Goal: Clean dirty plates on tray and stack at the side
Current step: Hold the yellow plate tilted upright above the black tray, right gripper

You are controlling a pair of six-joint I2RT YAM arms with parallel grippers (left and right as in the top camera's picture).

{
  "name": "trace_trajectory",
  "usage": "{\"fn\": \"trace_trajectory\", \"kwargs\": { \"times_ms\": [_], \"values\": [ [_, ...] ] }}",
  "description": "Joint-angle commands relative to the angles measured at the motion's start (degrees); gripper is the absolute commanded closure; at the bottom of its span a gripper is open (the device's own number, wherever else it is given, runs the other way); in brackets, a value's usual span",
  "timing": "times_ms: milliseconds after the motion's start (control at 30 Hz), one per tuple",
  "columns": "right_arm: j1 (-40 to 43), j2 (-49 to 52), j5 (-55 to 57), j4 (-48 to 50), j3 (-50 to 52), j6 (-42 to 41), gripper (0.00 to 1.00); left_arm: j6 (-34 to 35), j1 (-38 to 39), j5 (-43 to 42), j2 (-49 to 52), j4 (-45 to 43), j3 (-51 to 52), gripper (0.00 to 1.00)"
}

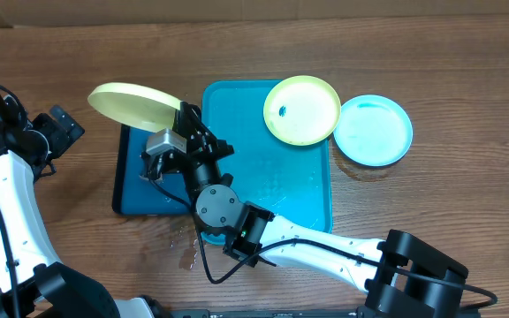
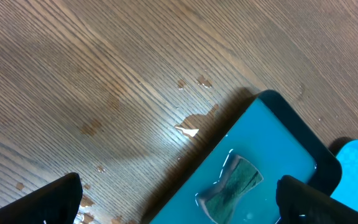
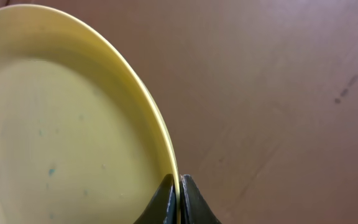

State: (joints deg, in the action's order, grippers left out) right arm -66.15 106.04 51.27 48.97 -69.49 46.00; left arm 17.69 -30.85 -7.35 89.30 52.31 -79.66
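Pinching a yellow-green plate (image 1: 131, 104) by its rim, the right gripper (image 3: 179, 186) holds it tilted over the dark-blue tray (image 1: 131, 199) at its far edge, probably for wiping; the left gripper (image 2: 180, 200) gapes wide above the bare table.

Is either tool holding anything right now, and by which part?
The right tool is shut on a pale yellow-green plate, pinching it at the rim. The left tool is open and holds nothing.
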Motion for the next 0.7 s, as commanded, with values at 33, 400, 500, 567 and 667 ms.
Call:
{"fn": "trace_trajectory", "kwargs": {
  "times_ms": [33, 400, 500, 567, 667],
  "values": [
    [-0.3, 0.2, 0.3, 2.1, -1.5, 4.2, 0.96, 0.6, 0.1, -0.6, 0.4, -0.1, -0.2, 0.0],
    [-0.3, 0.2, 0.3, 6.3, -1.5, 8.3, 0.96, 0.6, 0.1, -0.6, 0.4, -0.1, -0.2, 0.0],
    [-0.3, 0.2, 0.3, 6.3, -1.5, 8.3, 0.96, 0.6, 0.1, -0.6, 0.4, -0.1, -0.2, 0.0],
    [-0.4, 0.2, 0.3, 6.3, -1.5, 8.3, 0.96, 0.6, 0.1, -0.6, 0.4, -0.1, -0.2, 0.0],
    [-0.4, 0.2, 0.3, 6.3, -1.5, 8.3, 0.96, 0.5, 0.1, -0.6, 0.4, -0.1, -0.2, 0.0]
  ]
}}
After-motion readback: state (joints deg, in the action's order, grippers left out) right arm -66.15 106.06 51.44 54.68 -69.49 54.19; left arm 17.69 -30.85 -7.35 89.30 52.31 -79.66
